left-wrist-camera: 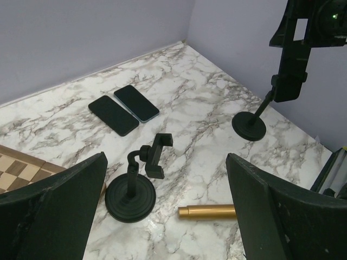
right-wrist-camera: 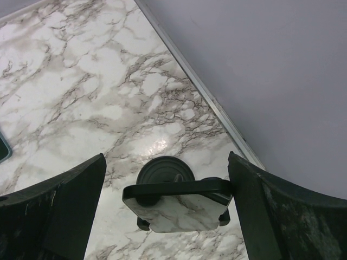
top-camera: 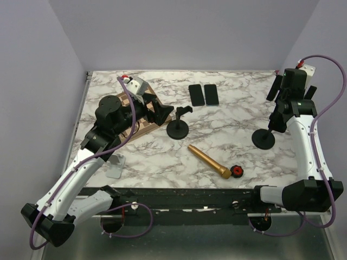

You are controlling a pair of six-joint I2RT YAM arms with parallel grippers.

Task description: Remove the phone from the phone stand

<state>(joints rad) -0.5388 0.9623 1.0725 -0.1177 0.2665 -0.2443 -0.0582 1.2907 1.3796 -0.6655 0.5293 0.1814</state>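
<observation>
Right pincer spread wide, phone on phone stand between its fingers; left pincer also spread.

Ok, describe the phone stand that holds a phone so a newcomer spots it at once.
Start at the marble table's right edge. There, under the right arm's fingers, stands a black round-based stand. Unlike the empty stand mid-table, its clamp holds a phone.

Marble table carries two phones, two stands, gold tube, chessboard and knob
</observation>
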